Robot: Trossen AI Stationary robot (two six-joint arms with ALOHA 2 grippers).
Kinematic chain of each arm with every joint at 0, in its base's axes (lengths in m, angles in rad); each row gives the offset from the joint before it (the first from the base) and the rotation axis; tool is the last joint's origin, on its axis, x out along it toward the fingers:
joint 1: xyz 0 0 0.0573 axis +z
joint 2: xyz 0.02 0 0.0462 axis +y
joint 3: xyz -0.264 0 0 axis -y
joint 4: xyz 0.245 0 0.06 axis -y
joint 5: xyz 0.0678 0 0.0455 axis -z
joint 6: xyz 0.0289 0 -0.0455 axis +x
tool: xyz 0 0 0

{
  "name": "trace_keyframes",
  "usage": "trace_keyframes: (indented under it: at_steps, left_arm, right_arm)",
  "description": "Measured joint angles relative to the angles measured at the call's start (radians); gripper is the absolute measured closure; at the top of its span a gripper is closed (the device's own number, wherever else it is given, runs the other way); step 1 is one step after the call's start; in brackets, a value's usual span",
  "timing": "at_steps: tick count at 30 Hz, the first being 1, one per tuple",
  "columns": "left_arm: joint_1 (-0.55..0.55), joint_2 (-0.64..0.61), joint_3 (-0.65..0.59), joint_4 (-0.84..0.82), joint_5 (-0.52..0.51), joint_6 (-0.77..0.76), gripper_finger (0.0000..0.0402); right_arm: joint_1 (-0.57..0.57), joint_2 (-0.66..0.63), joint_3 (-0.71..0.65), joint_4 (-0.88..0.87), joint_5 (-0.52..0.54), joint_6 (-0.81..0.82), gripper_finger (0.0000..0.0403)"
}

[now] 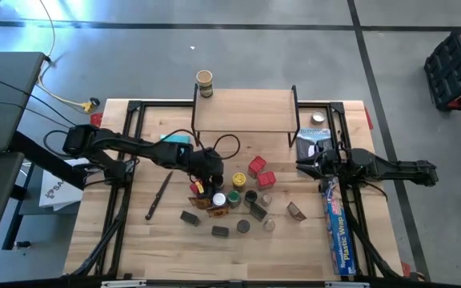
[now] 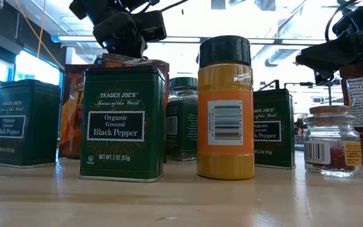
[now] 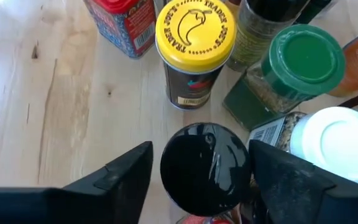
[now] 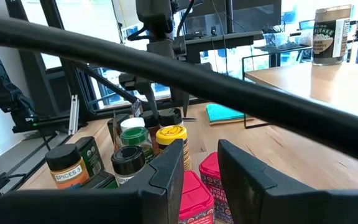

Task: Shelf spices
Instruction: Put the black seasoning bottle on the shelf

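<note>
Left gripper sits low over the crowd of spices at the table's middle, its two dark fingers spread either side of a black-lidded jar with a sliver of gap showing on each flank, so it straddles the lid and does not appear to be clamping it. That wide stance makes sense: neighbours press in close (a yellow-lidded jar, a green-lidded jar and a white-lidded jar all stand just beside it), so the fingers have to slot down between them. Right gripper waits well apart near the blue plastic-wrap box, fingers parted a little and empty. The shelf stands at the table's far edge with one tan-lidded jar at its left back corner; most spices remain on the tabletop
</note>
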Motion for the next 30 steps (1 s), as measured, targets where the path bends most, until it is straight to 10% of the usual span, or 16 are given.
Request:
trace_keyframes:
  at_steps: [16, 30]
  left_arm:
    - [0.003, -0.003, 0.005, -0.007, -0.005, 0.025, 0.0204]
    - [0.111, -0.003, 0.324, -0.245, 0.012, 0.133, 0.0207]
  right_arm:
    - [0.0, 0.0, 0.0, 0.0, 0.0, 0.0, 0.0308]
    - [0.0, 0.0, 0.0, 0.0, 0.0, 0.0, 0.0308]
